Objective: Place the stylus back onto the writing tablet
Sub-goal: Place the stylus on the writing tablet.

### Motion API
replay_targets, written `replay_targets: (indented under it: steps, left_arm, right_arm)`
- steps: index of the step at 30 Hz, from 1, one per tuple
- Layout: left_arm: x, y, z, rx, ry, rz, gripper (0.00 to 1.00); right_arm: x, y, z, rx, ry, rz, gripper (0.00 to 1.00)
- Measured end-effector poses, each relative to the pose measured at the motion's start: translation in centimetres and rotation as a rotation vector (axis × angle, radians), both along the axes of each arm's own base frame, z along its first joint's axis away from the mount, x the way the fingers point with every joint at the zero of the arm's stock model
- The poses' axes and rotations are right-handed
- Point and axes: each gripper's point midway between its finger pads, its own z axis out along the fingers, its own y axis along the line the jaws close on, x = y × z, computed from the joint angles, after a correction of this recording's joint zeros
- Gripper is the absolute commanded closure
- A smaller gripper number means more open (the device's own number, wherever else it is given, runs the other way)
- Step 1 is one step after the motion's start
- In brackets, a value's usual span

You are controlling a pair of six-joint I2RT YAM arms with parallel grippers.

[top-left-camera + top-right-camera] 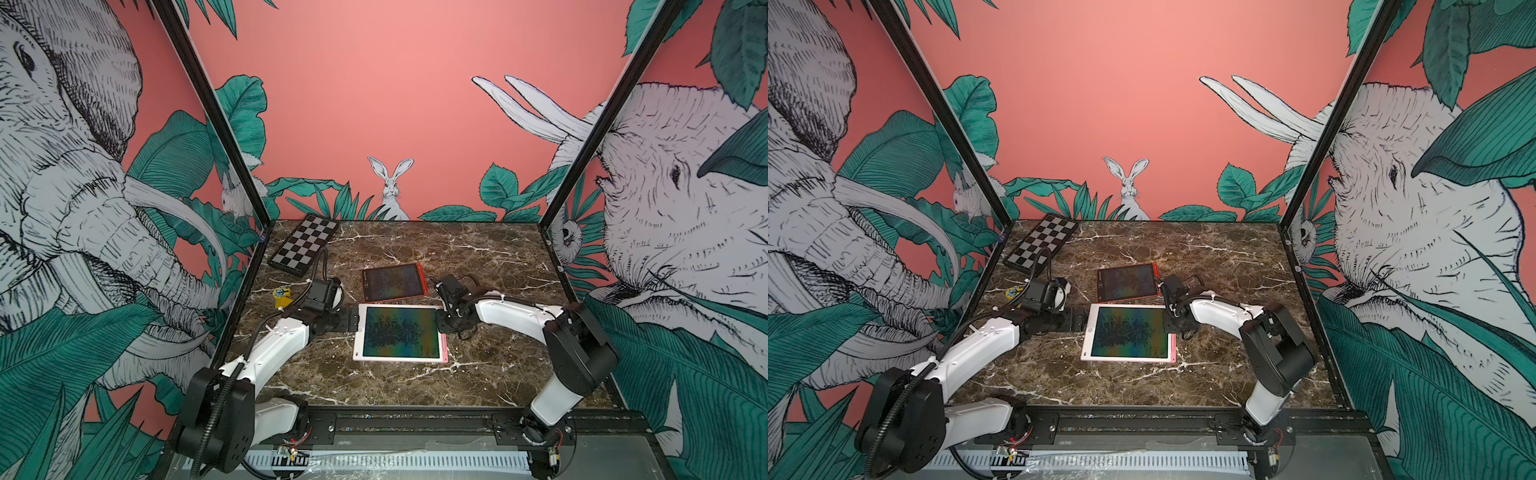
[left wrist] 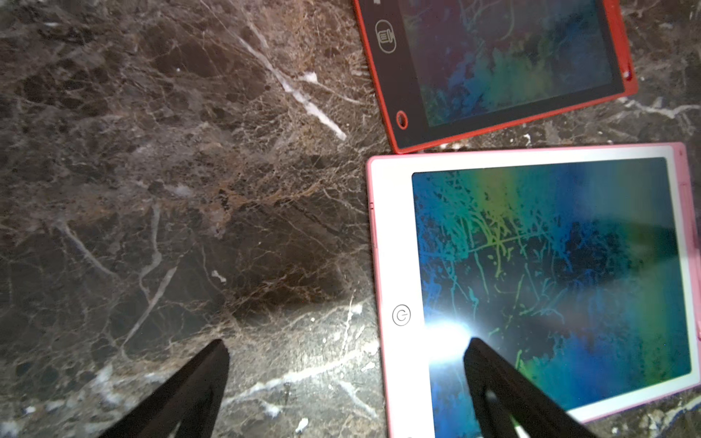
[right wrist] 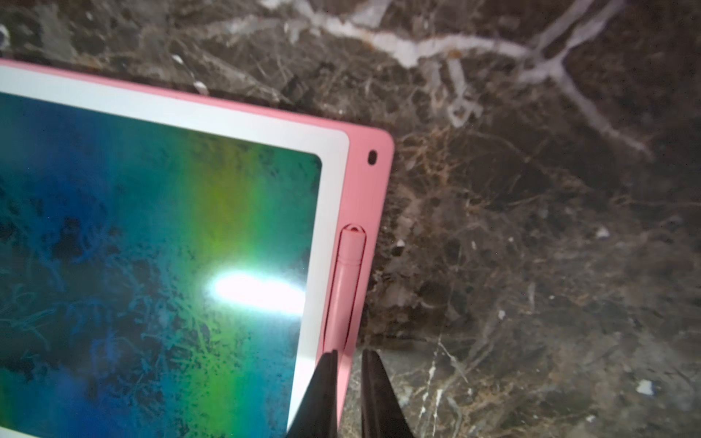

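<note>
On the brown marble table (image 1: 478,257) a flat white writing tablet (image 1: 401,332) with a pink rim and a dark blue-green screen lies in the middle, a little toward the near side. The thin pink plastic stylus (image 3: 347,280) lies in the long groove of the tablet's right rim, parallel to that edge. Its rounded end points toward the far right corner. Its other end is covered by a fingertip of the right gripper (image 3: 348,356).

This gripper stands over the far part of the right rim. Its two black fingers are almost together, with only a narrow gap between them - whether they pinch the stylus or only stand above it, I cannot tell.

The left gripper (image 2: 347,360) is at the left edge of the writing tablet, and its fingers are spread wide with nothing between them. One finger is over the bare marble and the other over the left part of the screen.

A smaller red-framed pad (image 1: 394,282) with a dark screen lies just beyond the writing tablet, slightly turned - its near corner is close to the pink rim but apart from it. A black-and-white chessboard (image 1: 303,245) lies in the far left corner of the table. A small yellow object (image 1: 281,296) lies near the left edge; it is too small to say what it is.
</note>
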Motion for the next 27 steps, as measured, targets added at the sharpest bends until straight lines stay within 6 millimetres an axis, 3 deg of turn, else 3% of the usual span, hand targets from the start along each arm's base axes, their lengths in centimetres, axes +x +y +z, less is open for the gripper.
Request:
replay_targets:
  steps: [8,15,27]
  left_arm:
    - [-0.1,0.0,0.5,-0.005,-0.015,0.0,0.01]
    - [0.0,0.1,1.1,-0.006,-0.034,0.004,0.01]
    - [0.0,0.3,1.1,0.001,-0.039,0.009,0.01]
  right_arm:
    - [2.8,0.3,1.9,-0.001,-0.043,-0.006,0.84]
    - [4.0,0.4,0.7,-0.039,-0.028,-0.002,0.85]
    - [4.1,0.1,-0.4,-0.072,-0.01,0.006,0.85]
